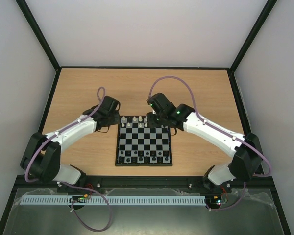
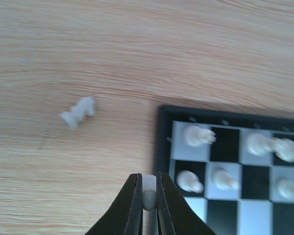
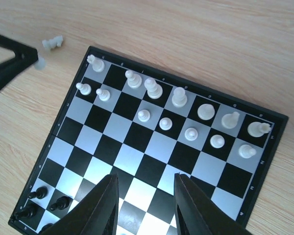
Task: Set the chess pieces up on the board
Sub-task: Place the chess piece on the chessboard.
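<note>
My left gripper (image 2: pixel 148 182) is shut on a small whitish chess piece (image 2: pixel 150 198), just left of the board (image 2: pixel 162 142) and over the wood. Another whitish piece (image 2: pixel 78 112) lies on its side on the table further left. Several whitish chess pieces (image 3: pixel 152 88) stand in the board's two far rows, among them a pawn (image 3: pixel 143 115). My right gripper (image 3: pixel 146 183) hangs open over the board's middle squares (image 3: pixel 137 137) with nothing between its fingers. In the top view both grippers sit at the board's far corners, left (image 1: pixel 112 120) and right (image 1: pixel 156 117).
Tiny black pieces (image 3: pixel 38 193) stand along the board's near edge (image 1: pixel 144 164). The wooden table (image 1: pixel 201 93) is framed by a dark rail, with white walls beyond. The left gripper's fingers (image 3: pixel 10 68) show at the upper left of the right wrist view.
</note>
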Available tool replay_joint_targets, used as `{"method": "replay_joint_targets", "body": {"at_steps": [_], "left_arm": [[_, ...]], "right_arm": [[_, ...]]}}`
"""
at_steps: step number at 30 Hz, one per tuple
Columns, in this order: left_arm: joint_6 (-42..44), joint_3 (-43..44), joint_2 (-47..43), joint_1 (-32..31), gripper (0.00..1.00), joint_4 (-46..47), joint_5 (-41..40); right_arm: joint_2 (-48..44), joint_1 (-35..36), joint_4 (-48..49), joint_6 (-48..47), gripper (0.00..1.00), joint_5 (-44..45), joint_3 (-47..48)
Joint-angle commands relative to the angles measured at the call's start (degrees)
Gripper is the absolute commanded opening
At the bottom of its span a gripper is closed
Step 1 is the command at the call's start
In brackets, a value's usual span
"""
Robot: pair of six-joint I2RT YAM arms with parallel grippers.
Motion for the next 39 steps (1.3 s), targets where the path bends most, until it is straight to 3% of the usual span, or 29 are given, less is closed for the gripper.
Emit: {"method": "replay_joint_targets", "body": {"at_steps": [1,8,14,39], "left_arm": [[0.6,4.2,0.3,-5.0,0.04,-6.3,2.2],[0.1,11.7,6.6,-13.1,0.05,-8.4,1.9],[0.1,15.1,12.4,-15.7,0.06,-7.6,2.1],[1.1,19.0,22.2,-16.0,0.07,-5.5,-0.5]], "right_arm": [[-3.9,-1.1,-3.5,-0.2,0.32,1.6,-1.3],[-7.3,-2.5,-4.8,-0.1,0.32,2.1,-2.5],[-9.7,-3.1,-5.8,-0.1,0.32,2.8,-3.2],[-13.0,-4.5,-6.7,-0.6,0.33,3.2,-4.1]]}}
